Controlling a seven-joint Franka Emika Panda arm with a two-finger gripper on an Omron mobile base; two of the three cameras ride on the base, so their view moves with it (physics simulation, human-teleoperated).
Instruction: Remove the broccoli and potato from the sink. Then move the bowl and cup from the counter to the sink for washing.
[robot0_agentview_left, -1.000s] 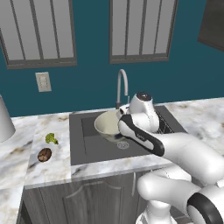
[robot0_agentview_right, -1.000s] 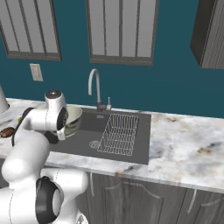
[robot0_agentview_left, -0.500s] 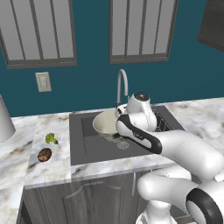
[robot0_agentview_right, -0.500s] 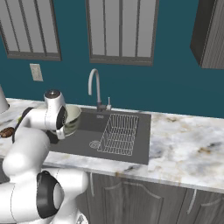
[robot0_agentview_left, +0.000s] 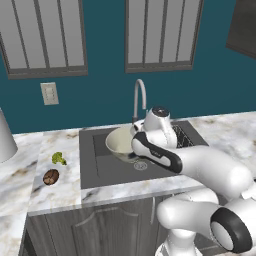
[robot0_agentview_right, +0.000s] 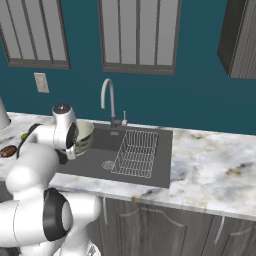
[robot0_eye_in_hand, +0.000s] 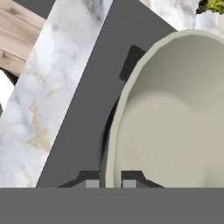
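Observation:
My gripper (robot0_eye_in_hand: 110, 183) is shut on the rim of the cream bowl (robot0_eye_in_hand: 175, 131), one finger inside and one outside. The bowl (robot0_agentview_left: 119, 142) hangs tilted over the left part of the dark grey sink (robot0_agentview_left: 100, 172), seen also as the bowl (robot0_agentview_right: 84, 134) beside my hand in the right base view. On the marble counter (robot0_agentview_left: 40, 190) left of the sink lie the yellow-green broccoli (robot0_agentview_left: 59, 158) and the brown potato (robot0_agentview_left: 50, 176). The broccoli (robot0_eye_in_hand: 212, 5) peeks in at the hand view's top corner. The cup is out of view.
A wire rack (robot0_agentview_right: 136, 152) sits in the sink's right half, beside the round drain (robot0_agentview_right: 107, 164). The curved chrome faucet (robot0_agentview_left: 139, 97) rises behind the basin. A white object (robot0_agentview_left: 5, 135) stands at the counter's far left.
My hand has crept slightly left with the bowl still gripped; nothing else has moved.

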